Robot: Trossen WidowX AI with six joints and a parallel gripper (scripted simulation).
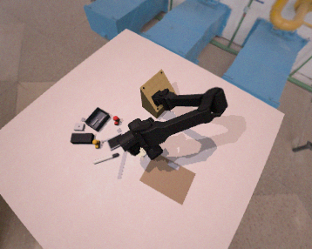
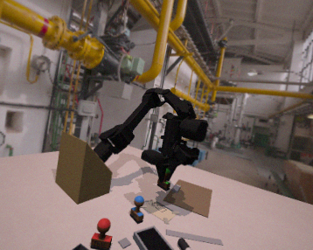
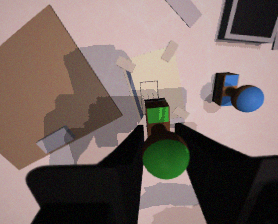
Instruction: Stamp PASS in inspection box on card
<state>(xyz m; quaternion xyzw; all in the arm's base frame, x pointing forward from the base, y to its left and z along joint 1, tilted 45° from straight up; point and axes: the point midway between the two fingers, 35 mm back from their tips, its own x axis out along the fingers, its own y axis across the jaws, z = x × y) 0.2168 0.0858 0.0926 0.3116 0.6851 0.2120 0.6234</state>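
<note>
Above the card (image 2: pixel 168 216) (image 3: pixel 167 67), gripper (image 2: pixel 165 175) (image 3: pixel 159 128) fingers clamped on green-knobbed stamp (image 2: pixel 165 183) (image 3: pixel 166 150); its legend can't be read. Card lies w/ tape pcs at its edges. Blue-knobbed stamp (image 2: pixel 137 210) (image 3: pixel 239 94) stands nearby, upright. Brown sheet (image 1: pixel 169 180) (image 2: pixel 192 197) (image 3: pixel 45 85) lies on opp. side of card; 1 grey blk. (image 1: pixel 174 166) (image 2: pixel 175 189) (image 3: pixel 55 139) on it.

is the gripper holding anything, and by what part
Yes, the green-topped stamp, gripped around its handle below the round green knob, between the gripper's fingers.

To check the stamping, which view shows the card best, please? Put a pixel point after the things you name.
The wrist view: most of the card (image 2: pixel 166 216) (image 3: pixel 170 67) and its printed box show. The exterior view shows it small and slanted; in the top view the arm mostly hides it.
</note>
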